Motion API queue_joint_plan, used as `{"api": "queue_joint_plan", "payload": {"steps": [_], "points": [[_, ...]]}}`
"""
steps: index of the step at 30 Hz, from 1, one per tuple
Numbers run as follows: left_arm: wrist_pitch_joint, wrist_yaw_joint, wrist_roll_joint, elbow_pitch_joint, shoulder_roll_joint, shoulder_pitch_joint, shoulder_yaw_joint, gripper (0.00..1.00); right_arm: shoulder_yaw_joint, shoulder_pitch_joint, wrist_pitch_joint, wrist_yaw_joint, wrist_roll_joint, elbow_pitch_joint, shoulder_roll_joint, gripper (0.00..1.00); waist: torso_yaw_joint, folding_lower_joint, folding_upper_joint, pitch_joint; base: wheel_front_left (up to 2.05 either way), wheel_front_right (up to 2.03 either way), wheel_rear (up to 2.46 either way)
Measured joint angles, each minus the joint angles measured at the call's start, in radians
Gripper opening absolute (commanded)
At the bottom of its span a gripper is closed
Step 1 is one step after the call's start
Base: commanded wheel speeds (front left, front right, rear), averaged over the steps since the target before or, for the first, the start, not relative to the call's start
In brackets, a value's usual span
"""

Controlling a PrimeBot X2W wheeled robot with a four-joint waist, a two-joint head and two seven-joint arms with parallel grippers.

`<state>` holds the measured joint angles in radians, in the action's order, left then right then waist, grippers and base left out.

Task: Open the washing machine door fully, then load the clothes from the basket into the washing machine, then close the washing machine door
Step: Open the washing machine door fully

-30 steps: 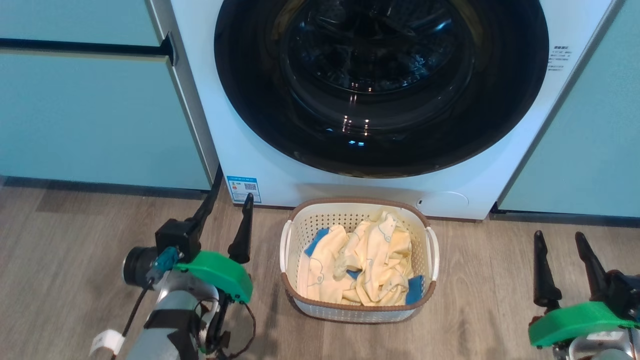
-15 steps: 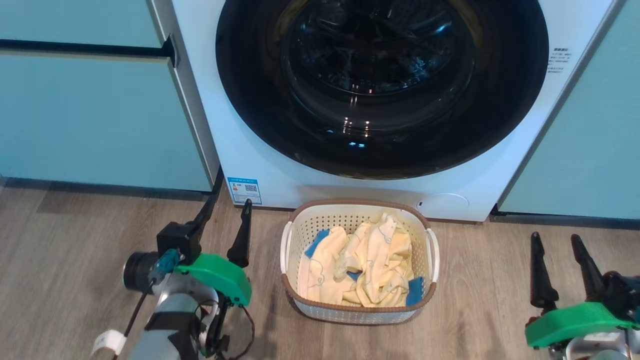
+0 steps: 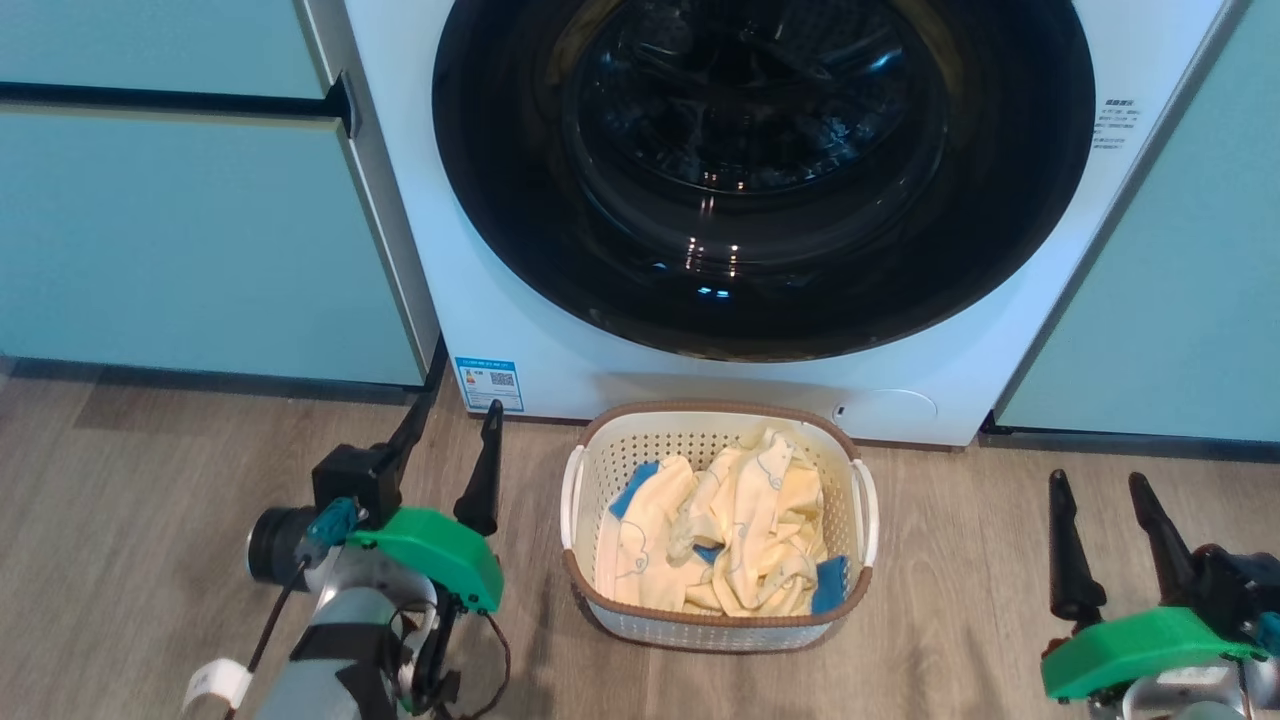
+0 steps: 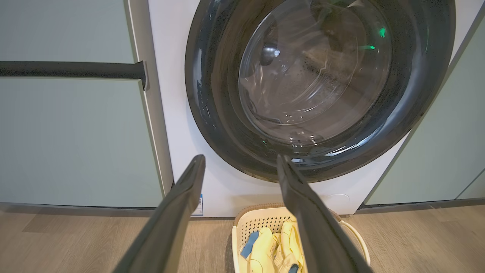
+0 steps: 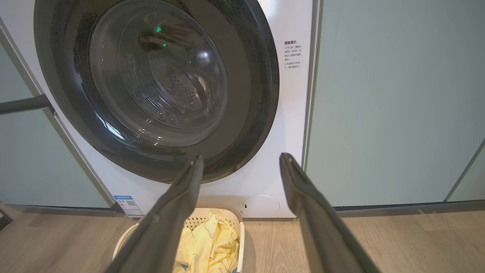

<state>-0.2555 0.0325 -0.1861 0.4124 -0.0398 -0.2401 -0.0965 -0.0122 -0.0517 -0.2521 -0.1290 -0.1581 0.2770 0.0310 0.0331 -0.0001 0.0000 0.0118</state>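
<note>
Door: washing machine door (image 3: 760,170) shut flush on front of washing machine (image 3: 520,330); glossy black rim, clear glass centre.
Basket: cream basket (image 3: 715,425) on wood floor (image 3: 150,480), just in front of machine, under door, near round service flap (image 3: 885,405).
Clothes: pale yellow clothes (image 3: 730,530) w/ blue trim, heaped inside basket.
L tool: left gripper (image 3: 458,410) jaws spread wide, nothing held; on basket's left, tips twd machine by blue sticker (image 3: 488,380).
R tool: right gripper (image 3: 1097,480) jaws spread, nothing held; on basket's right, apart from it.
Sides: teal cabinets (image 3: 180,230) flank machine.
</note>
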Motion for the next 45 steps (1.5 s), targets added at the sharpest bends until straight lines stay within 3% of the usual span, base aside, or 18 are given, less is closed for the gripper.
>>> {"api": "queue_joint_plan", "payload": {"steps": [34, 45], "points": [[0.000, 0.007, 0.012, -0.013, 0.001, -0.006, -0.001, 1.00, -0.017, -0.001, 0.000, 0.000, 0.000, 0.009, 0.003, 1.00, -0.007, 0.0002, 0.0000, 0.009, 1.09, 1.10, -2.19], [0.000, -0.002, 0.026, -0.023, 0.009, -0.007, -0.002, 1.00, -0.015, -0.002, 0.000, 0.000, 0.000, 0.007, 0.009, 1.00, -0.010, 0.0001, 0.0000, 0.010, 0.54, 0.54, -1.08]]}}
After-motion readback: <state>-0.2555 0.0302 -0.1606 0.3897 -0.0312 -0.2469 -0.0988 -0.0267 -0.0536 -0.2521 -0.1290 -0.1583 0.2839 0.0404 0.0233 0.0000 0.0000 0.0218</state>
